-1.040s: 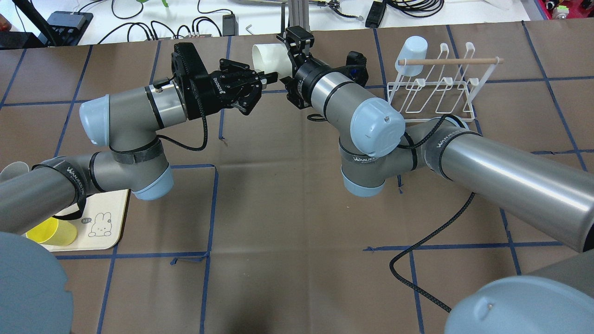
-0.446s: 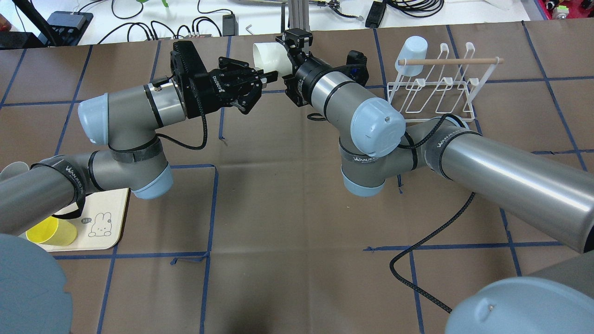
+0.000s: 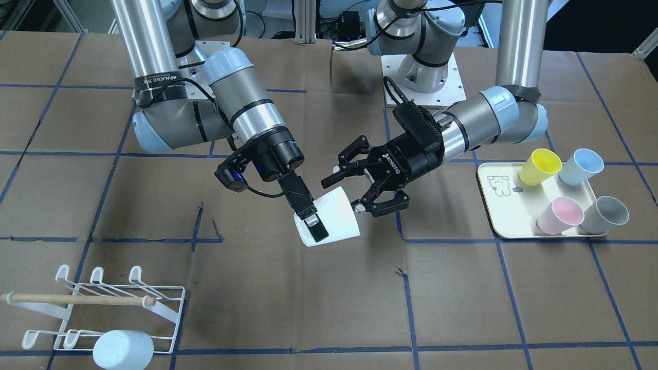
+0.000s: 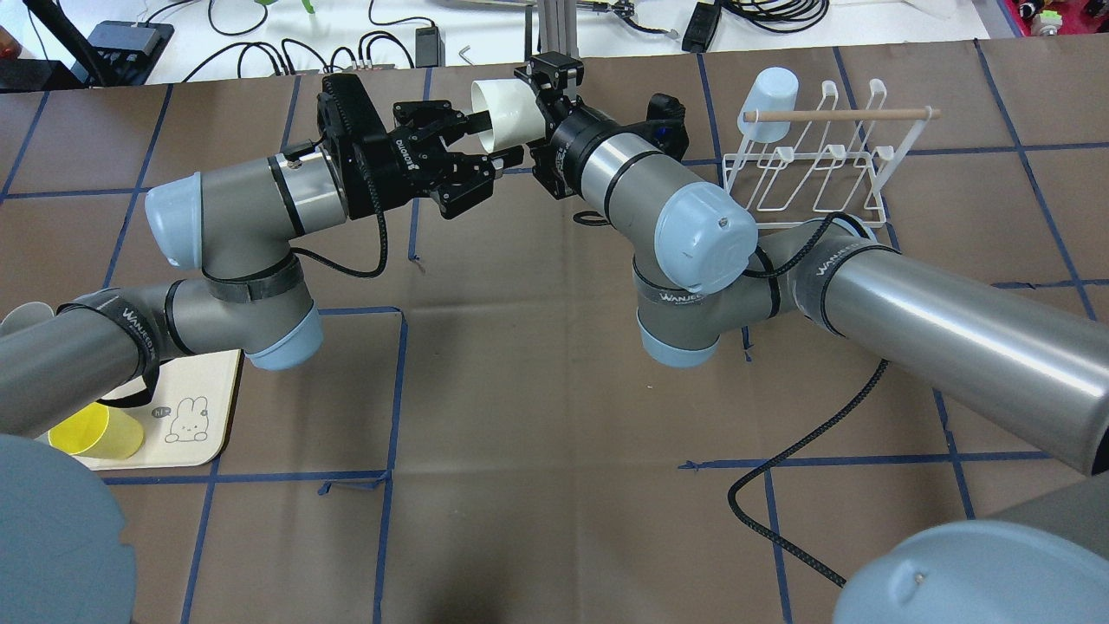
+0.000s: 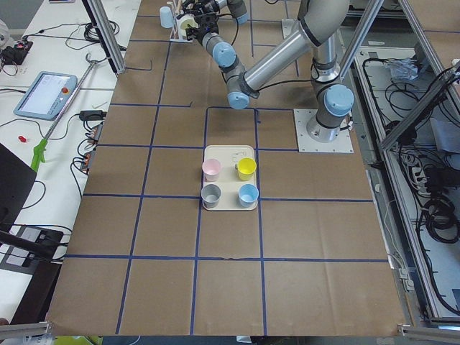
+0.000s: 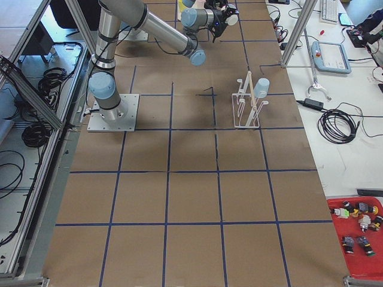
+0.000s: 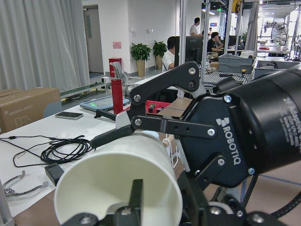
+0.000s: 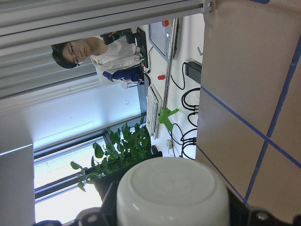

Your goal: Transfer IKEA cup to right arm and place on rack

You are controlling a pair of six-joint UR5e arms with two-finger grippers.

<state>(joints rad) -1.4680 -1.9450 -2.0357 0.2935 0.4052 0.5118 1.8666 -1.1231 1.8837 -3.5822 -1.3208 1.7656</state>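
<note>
Lying sideways above the table (image 3: 462,308), the cup (image 3: 336,216) has its mouth toward the left gripper (image 3: 343,195), base toward the right gripper (image 3: 316,227) clamping its sides. The left jaws, pinching the rim a moment ago, are now opening.

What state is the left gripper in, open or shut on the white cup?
Open: the left gripper has its fingers spread at the white cup, while the right gripper holds it.

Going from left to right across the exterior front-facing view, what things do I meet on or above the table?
White wire rack with wooden dowel → right gripper → white plastic cup it holds → open left gripper → cream rectangular tray.
</note>
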